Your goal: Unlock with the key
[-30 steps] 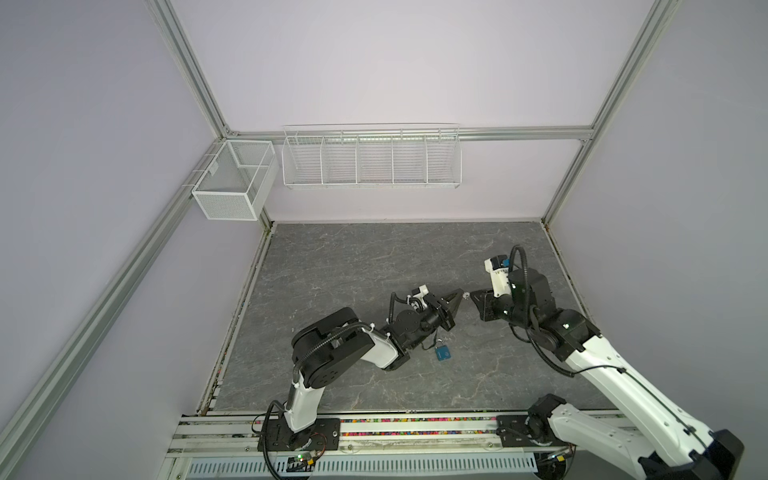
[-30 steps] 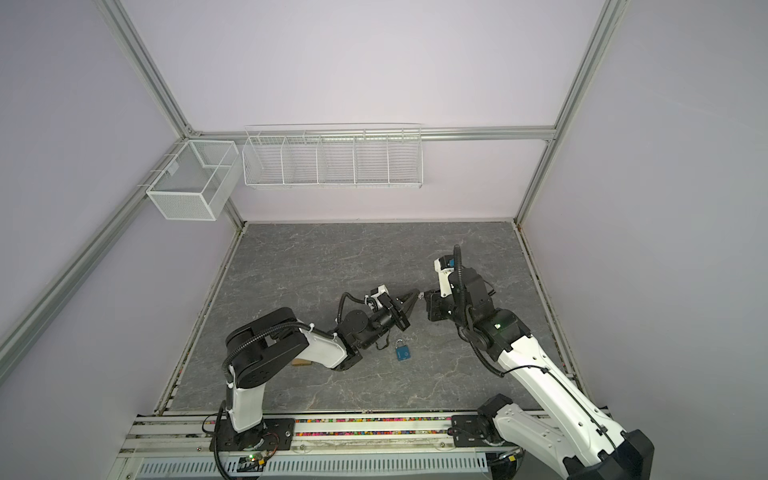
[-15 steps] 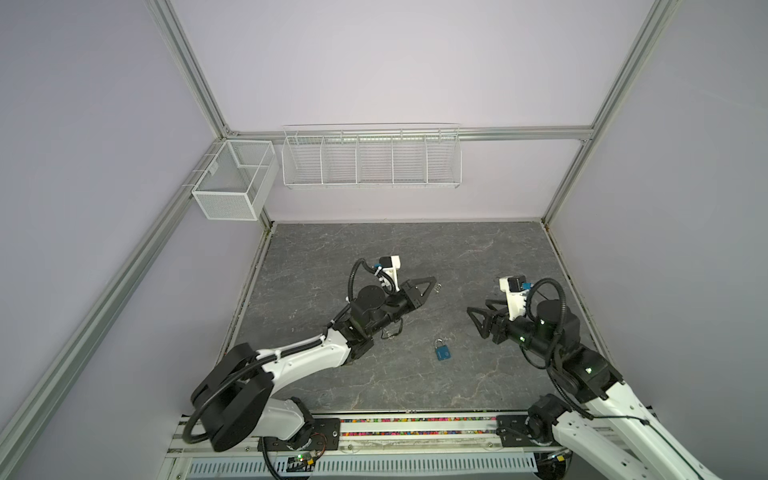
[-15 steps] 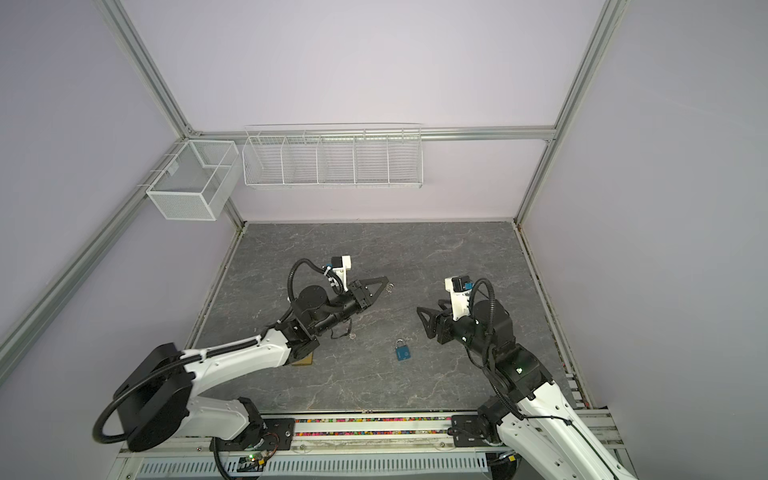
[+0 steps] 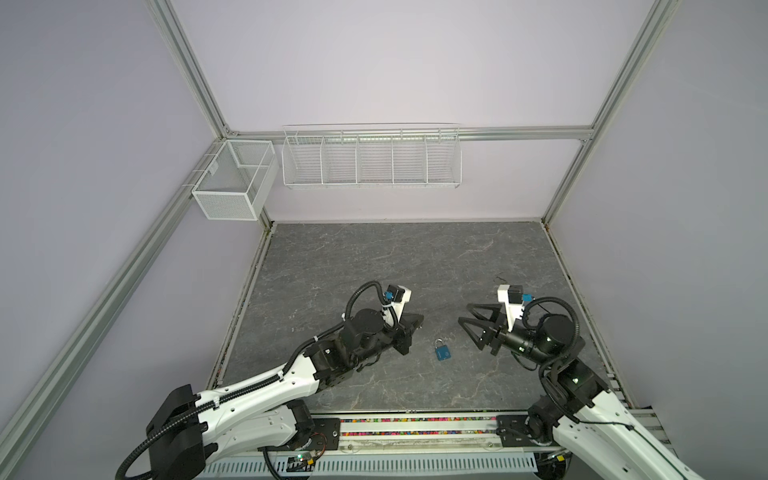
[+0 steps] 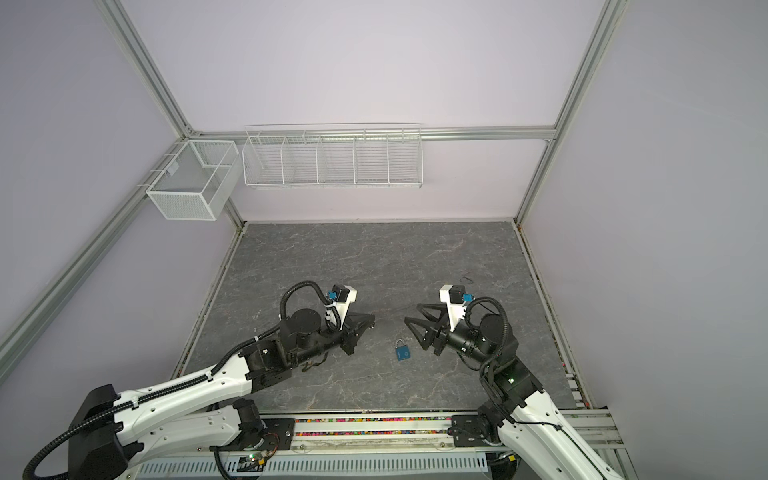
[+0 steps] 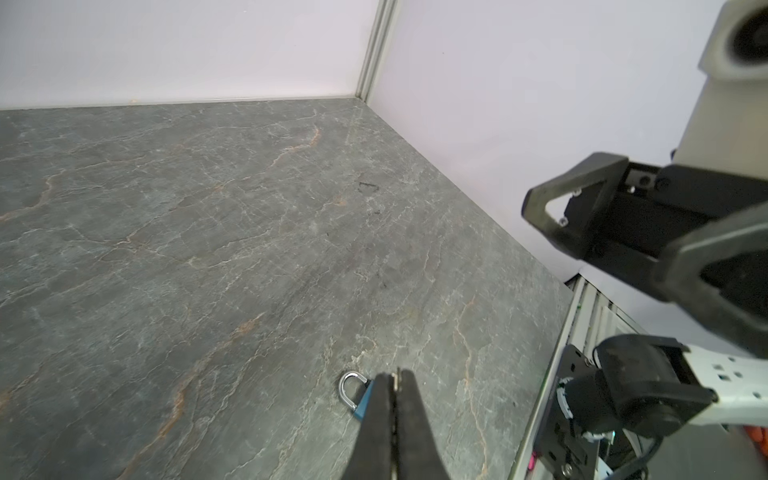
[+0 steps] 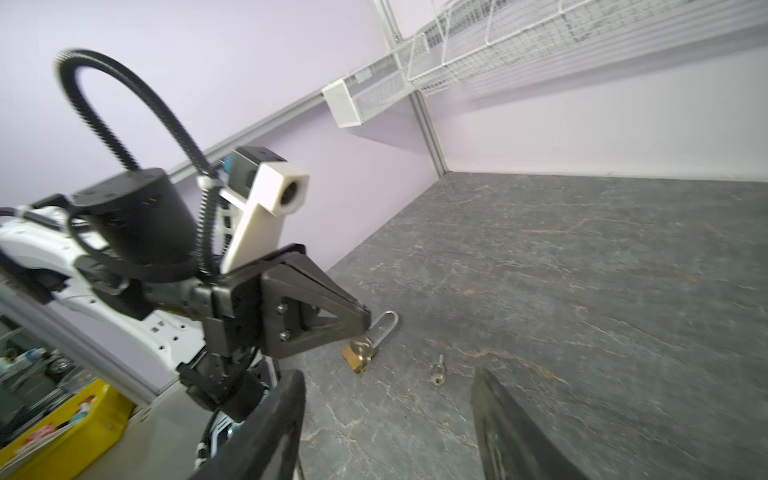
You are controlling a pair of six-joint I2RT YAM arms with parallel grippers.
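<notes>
A blue padlock (image 5: 443,350) (image 6: 402,351) with a silver shackle lies flat on the grey stone floor between the two arms. My left gripper (image 5: 419,321) (image 6: 371,322) (image 7: 395,376) hovers just left of it, shut, with a thin pale metal sliver that looks like the key pinched at its tips. In the left wrist view the padlock (image 7: 353,392) is half hidden behind those fingers. My right gripper (image 5: 463,313) (image 6: 411,313) (image 8: 386,374) stands open and empty to the padlock's right. In the right wrist view a brass long-shackled padlock (image 8: 361,349) and a loose key (image 8: 436,369) lie below the left gripper (image 8: 363,318).
A long white wire rack (image 5: 371,156) and a small mesh basket (image 5: 232,183) hang on the back and left walls. Lilac walls close in the floor on three sides. A rail (image 5: 415,424) runs along the front, and a yellow bin (image 8: 62,428) sits beyond it.
A second ago the two grippers met tip to tip above the padlock. They have drawn apart to either side of it, and the right jaws have opened.
</notes>
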